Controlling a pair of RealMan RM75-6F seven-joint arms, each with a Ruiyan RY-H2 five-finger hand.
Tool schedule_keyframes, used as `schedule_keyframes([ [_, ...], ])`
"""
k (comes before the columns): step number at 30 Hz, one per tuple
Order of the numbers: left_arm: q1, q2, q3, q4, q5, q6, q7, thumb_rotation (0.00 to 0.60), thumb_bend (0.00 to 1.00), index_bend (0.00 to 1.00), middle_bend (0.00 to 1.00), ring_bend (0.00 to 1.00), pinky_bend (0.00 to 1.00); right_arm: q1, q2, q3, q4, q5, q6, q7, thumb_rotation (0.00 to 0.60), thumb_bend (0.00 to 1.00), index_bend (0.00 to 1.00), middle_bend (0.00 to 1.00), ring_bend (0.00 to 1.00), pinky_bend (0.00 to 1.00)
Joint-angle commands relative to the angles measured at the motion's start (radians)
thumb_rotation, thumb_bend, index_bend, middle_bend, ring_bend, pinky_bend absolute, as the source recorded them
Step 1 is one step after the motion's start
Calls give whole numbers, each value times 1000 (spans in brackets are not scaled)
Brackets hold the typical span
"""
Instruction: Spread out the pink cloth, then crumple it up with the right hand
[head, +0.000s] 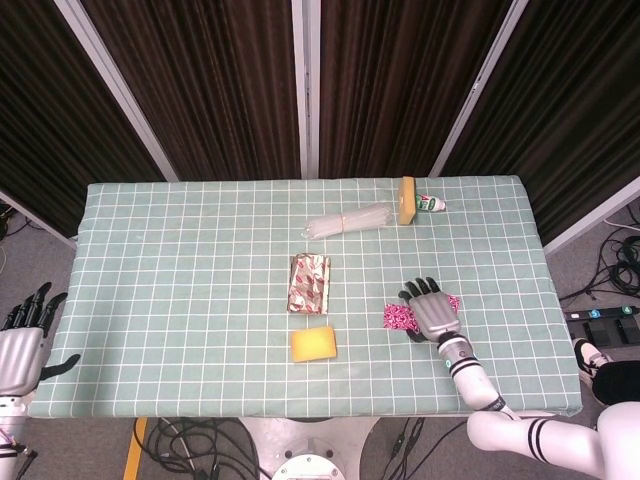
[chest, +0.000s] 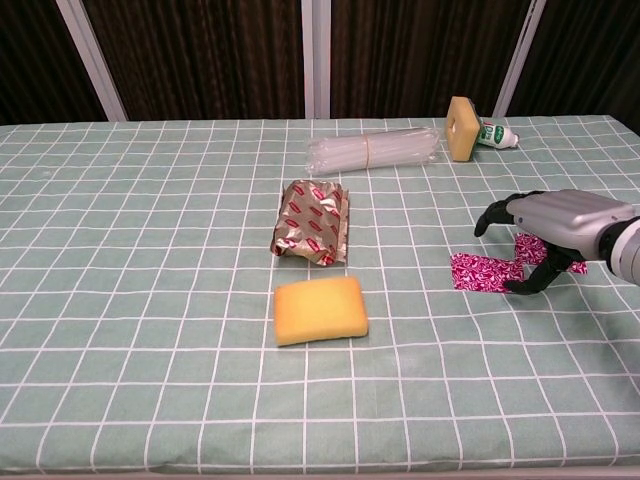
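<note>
The pink patterned cloth (chest: 486, 271) lies flat on the table at the right, partly under my right hand (chest: 545, 222); it also shows in the head view as the cloth (head: 397, 316). My right hand (head: 432, 307) hovers just above the cloth with its fingers spread and arched down, its thumb tip near the cloth's right part, holding nothing. My left hand (head: 22, 340) hangs off the table's left edge, fingers apart and empty.
A yellow sponge (chest: 319, 309) and a shiny red wrapper (chest: 313, 220) lie left of the cloth. At the back are a clear tube bundle (chest: 372, 152), a tan block (chest: 461, 129) and a small bottle (chest: 497, 135). The table (chest: 150, 300) has a green checked cover.
</note>
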Motion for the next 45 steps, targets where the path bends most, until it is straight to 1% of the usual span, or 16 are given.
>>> schedule_keyframes([
  [1,1,0,1,2,0,-1,-3,600,63,174,99,104,168,-20,20,11,-2,37,28,-4,502,215,204,85,0,0],
  [5,0,-5,3,5,6,1,-4,600,63,174,99,105,168,-35,28,29,22,111,35,-11,506,215,227,85,0,0],
  [10,-3,-3,1,2,7,0,-3,600,63,174,99,105,168,-41,7,42,74,165,5,3,499,217,241,85,0,0],
  [17,1,0,5,-5,7,2,0,600,64,174,99,105,168,-42,-35,52,149,179,-14,13,506,214,242,86,0,0],
  [25,-2,1,3,-6,4,-2,3,600,64,174,99,105,168,-32,-61,65,204,188,-41,9,501,216,253,86,0,0],
  [32,-1,0,4,-3,5,-1,0,600,63,175,99,105,168,-33,-69,68,209,190,-47,5,504,214,292,94,0,0],
  [36,-1,-2,4,0,5,-2,-3,600,63,175,99,104,168,-38,-70,71,202,181,-33,9,511,213,316,101,0,0],
  [40,-1,-3,4,3,5,-2,-4,600,63,174,99,104,168,-44,-70,73,197,172,-21,12,505,216,351,112,0,0],
  [45,-3,-4,2,5,3,-5,-6,600,63,175,99,104,168,-50,-69,76,195,165,-13,13,507,215,366,115,0,0],
])
